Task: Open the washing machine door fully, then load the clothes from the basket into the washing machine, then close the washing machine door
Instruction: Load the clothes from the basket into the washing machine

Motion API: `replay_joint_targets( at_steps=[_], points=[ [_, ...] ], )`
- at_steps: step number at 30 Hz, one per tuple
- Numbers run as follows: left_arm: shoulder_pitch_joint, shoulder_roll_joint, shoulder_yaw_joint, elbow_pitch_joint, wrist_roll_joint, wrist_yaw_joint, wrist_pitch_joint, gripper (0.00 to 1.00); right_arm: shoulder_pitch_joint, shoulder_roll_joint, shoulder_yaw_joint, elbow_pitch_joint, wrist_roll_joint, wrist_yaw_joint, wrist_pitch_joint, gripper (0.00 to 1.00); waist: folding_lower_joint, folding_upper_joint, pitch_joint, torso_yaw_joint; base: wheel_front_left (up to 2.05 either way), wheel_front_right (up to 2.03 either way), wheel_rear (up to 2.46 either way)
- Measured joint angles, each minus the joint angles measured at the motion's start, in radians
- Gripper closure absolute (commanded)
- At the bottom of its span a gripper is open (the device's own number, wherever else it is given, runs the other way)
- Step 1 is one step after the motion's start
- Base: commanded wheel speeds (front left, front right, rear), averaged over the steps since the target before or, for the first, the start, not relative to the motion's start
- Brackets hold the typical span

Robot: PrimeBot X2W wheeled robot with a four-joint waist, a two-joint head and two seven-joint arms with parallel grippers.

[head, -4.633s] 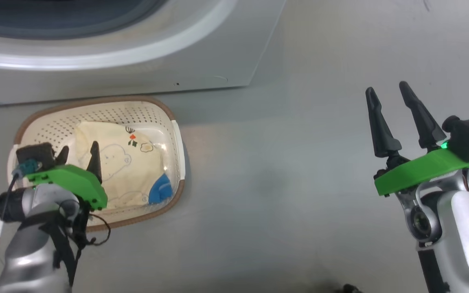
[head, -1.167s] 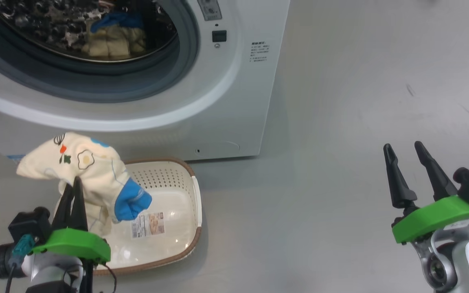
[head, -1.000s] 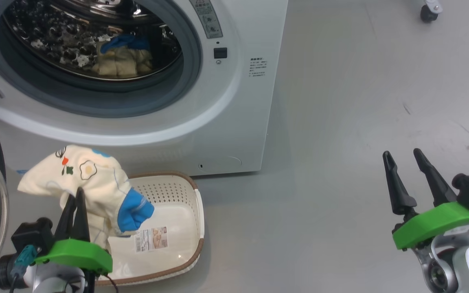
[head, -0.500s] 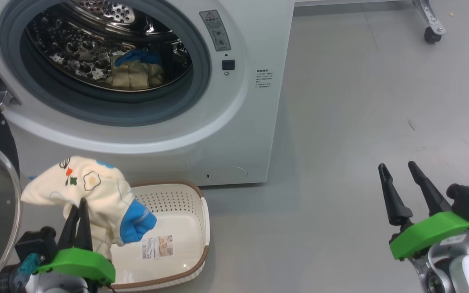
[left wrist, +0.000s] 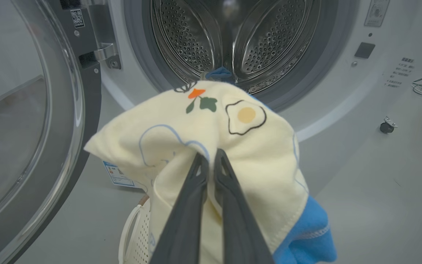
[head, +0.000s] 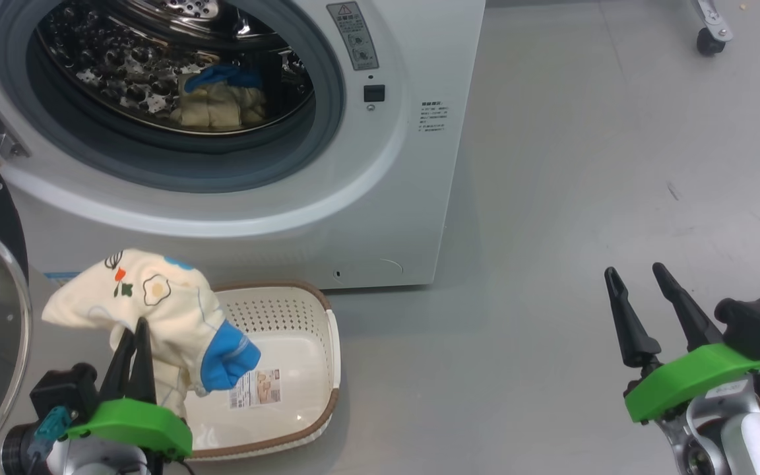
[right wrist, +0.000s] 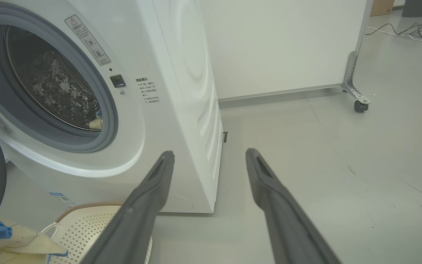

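Yellow bear-print garment (head: pixel 149 307) is now hanging clear of the basket (head: pixel 330 343) instead of lying in it, and the left gripper (head: pixel 136 326) is pinching it tight. Basket's looking bare, and another piece (head: pixel 221 109) is already sitting inside the washing machine (head: pixel 413 171), whose door (left wrist: pixel 31 128) is standing wide open. Right gripper (head: pixel 632 269) is idling, fingers spread, holding nothing. Guessing this is the last garment going in before closing.

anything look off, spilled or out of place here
Nothing stands out. The left gripper holds a pale yellow garment over the basket, which looks empty apart from its label; another garment lies inside the washing machine, the door is swung open, and nothing lies dropped on the floor.
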Motion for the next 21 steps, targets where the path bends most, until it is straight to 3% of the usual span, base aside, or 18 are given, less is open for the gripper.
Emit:
replay_joint_targets(
  at_steps=[9,21],
  points=[
    [-0.044,0.007,-0.006,-0.004,0.000,0.005,0.020,1.00,-0.010,0.001,0.010,0.002,0.009,0.000,-0.002,0.00,0.0000,0.0000,0.031,-0.017,0.00,0.00,0.00],
    [-0.277,0.063,-0.027,0.079,-0.020,-0.020,0.185,1.00,-0.086,0.021,0.058,0.031,0.024,0.000,-0.045,0.00,0.0000,0.0000,0.133,-0.110,0.00,0.00,0.00]
  ],
)
